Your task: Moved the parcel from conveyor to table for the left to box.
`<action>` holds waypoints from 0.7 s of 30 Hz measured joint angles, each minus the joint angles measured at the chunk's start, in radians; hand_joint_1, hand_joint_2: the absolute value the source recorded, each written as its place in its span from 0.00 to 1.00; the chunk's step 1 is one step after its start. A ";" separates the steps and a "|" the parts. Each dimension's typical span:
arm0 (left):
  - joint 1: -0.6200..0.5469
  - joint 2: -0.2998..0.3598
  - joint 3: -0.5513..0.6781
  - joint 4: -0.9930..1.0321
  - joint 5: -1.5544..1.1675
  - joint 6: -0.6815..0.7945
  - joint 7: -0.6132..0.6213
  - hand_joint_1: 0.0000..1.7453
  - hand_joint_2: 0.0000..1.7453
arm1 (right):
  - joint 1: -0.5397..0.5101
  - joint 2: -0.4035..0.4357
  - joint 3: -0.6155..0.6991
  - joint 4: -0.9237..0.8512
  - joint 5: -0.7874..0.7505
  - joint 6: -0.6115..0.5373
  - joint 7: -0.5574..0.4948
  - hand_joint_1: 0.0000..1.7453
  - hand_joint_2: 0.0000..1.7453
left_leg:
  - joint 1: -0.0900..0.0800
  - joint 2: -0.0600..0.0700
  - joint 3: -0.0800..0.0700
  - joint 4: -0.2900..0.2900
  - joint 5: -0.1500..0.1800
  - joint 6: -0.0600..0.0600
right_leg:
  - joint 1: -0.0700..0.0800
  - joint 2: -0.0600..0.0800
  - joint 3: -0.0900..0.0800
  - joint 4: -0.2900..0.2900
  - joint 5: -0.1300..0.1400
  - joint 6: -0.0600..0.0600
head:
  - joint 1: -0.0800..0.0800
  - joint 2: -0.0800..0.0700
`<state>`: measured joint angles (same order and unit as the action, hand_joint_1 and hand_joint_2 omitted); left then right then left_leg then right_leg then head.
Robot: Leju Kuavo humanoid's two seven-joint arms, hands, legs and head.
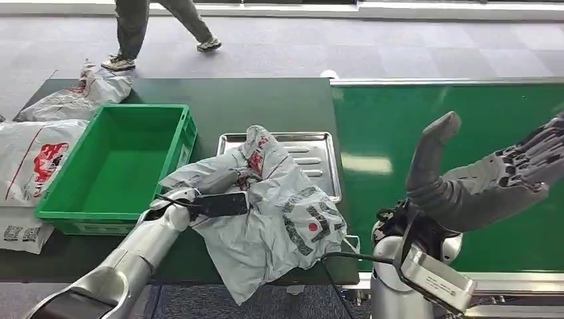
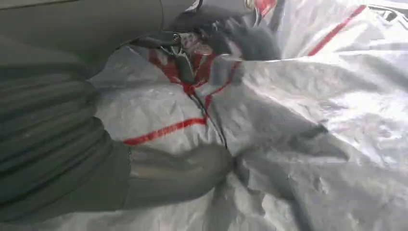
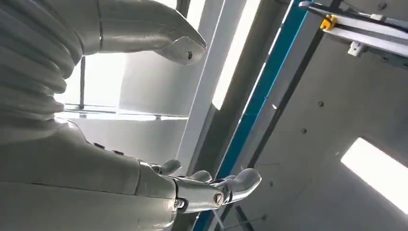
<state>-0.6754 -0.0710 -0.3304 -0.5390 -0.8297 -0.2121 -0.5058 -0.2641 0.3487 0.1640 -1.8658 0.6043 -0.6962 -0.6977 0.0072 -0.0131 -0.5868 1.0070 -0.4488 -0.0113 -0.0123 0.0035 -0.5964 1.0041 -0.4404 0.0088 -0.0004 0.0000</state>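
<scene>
While left hand (image 1: pixel 234 199) seemingly grips parcel (image 1: pixel 266 212), green crate (image 1: pixel 60 206) alongside, tray (image 1: pixel 319 143) behind, right hand (image 1: pixel 492 176) spread, empty.

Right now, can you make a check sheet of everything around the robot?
Surface: dark green table, bright green conveyor belt beside it.
Job's things: crumpled grey plastic parcel bag lying partly on a silver metal tray; empty green plastic crate.
Clutter: more white parcel bags at the table's far left.
Hands: left hand grips the parcel; right hand raised, fingers apart.
Cables: black cable near the right wrist.
Surroundings: person walking on grey floor.
</scene>
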 measured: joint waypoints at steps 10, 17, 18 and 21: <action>-0.014 -0.002 -0.001 0.028 0.006 0.011 0.000 1.00 1.00 | 0.000 0.000 0.000 0.000 0.003 0.000 0.000 0.00 1.00 | 0.000 0.002 0.000 0.000 0.003 -0.001 | 0.000 0.001 -0.001 0.000 0.005 0.000 | 0.000 0.000; -0.018 -0.002 -0.001 0.035 0.050 -0.002 -0.050 1.00 1.00 | 0.001 0.000 -0.004 0.000 0.006 0.000 0.000 0.00 1.00 | 0.000 0.001 -0.001 0.000 0.003 -0.001 | 0.001 0.002 -0.003 0.000 0.005 0.000 | 0.000 0.000; -0.019 -0.002 -0.001 0.035 0.058 -0.004 -0.055 1.00 1.00 | 0.001 0.000 -0.004 0.000 0.006 0.000 0.000 0.00 1.00 | 0.000 0.002 -0.002 0.000 0.003 -0.001 | 0.001 0.002 -0.003 0.000 0.005 0.000 | 0.000 0.000; -0.018 0.001 0.004 0.031 0.094 -0.007 -0.090 1.00 1.00 | 0.001 0.000 -0.006 0.000 0.009 0.000 0.000 0.00 1.00 | 0.000 0.002 -0.003 0.000 0.003 -0.001 | 0.000 0.002 -0.004 0.000 0.005 0.000 | 0.000 0.000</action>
<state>-0.6937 -0.0702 -0.3266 -0.5077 -0.7352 -0.2193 -0.5954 -0.2630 0.3487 0.1580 -1.8658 0.6130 -0.6962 -0.6977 0.0073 -0.0116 -0.5894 1.0070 -0.4458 -0.0127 -0.0118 0.0052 -0.6007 1.0044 -0.4357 0.0087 -0.0004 0.0000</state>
